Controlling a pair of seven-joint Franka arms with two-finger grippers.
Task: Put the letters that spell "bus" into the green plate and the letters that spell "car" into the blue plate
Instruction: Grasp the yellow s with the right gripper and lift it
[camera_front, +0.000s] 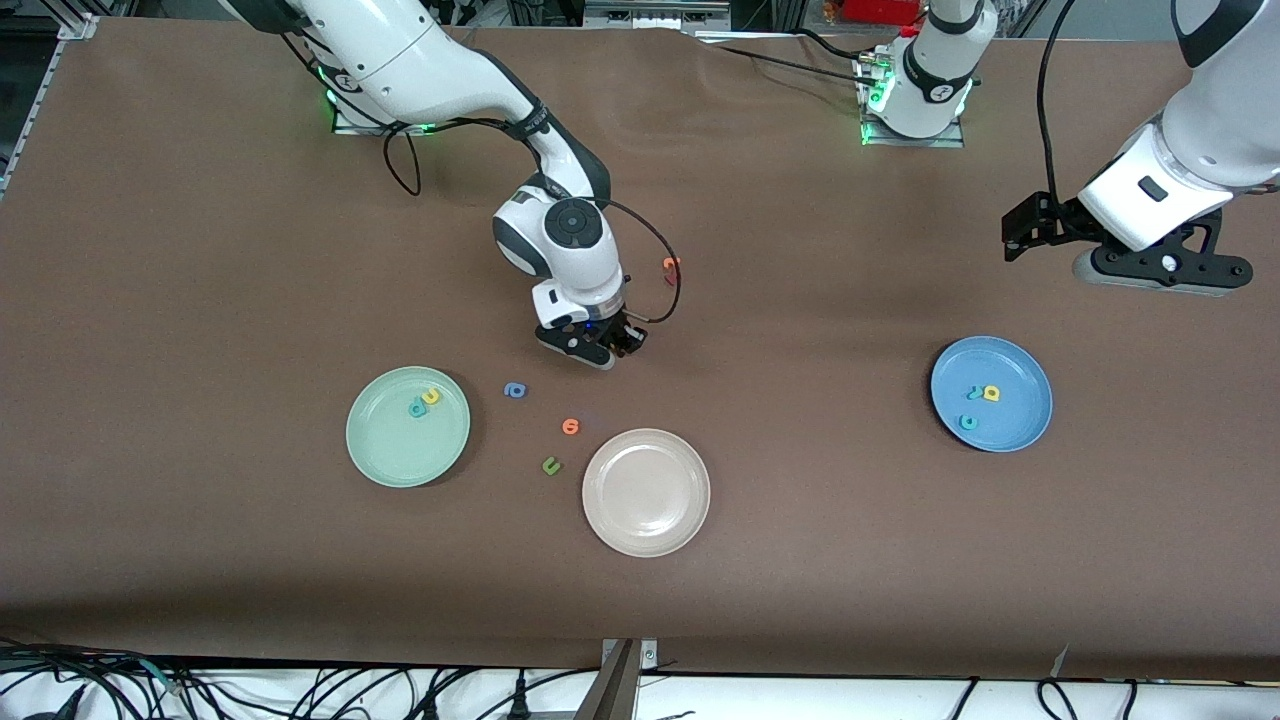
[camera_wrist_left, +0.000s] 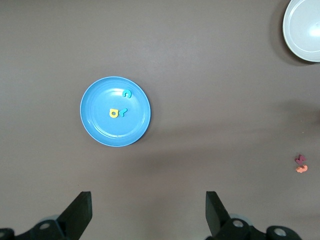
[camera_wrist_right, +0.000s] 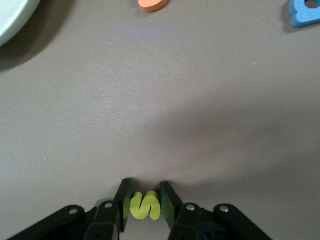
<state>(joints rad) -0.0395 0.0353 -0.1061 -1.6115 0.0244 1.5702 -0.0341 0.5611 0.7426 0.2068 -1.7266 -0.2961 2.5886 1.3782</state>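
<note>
The beige-white plate (camera_front: 646, 492), nearest the front camera, is seen empty. At about ten o'clock from it, three stray letters are left on the table: the olive-green "u" (camera_front: 550, 465), the orange round letter (camera_front: 571, 426) and the blue round letter (camera_front: 515, 390). None is needed for either word.

Next, the green plate (camera_front: 390, 455), where the teal "b" (camera_front: 416, 408) and yellow "u" (camera_front: 431, 396) are already lodged, touching. Toward the left arm's end, the blue plate (camera_front: 1010, 420) is loaded with the teal "c" (camera_front: 967, 422), yellow "a" (camera_front: 991, 393) and thin teal "r" (camera_front: 975, 392), so "car" looks finished.

Down at the table, at two o'clock from the green plate, the yellow "s" (camera_wrist_right: 145, 206) is being pinched between the fingers of the right gripper (camera_front: 598, 345), presumably for carrying to the green plate.

The left gripper (camera_wrist_left: 149, 212) is held high with jaws spread, waiting.
</note>
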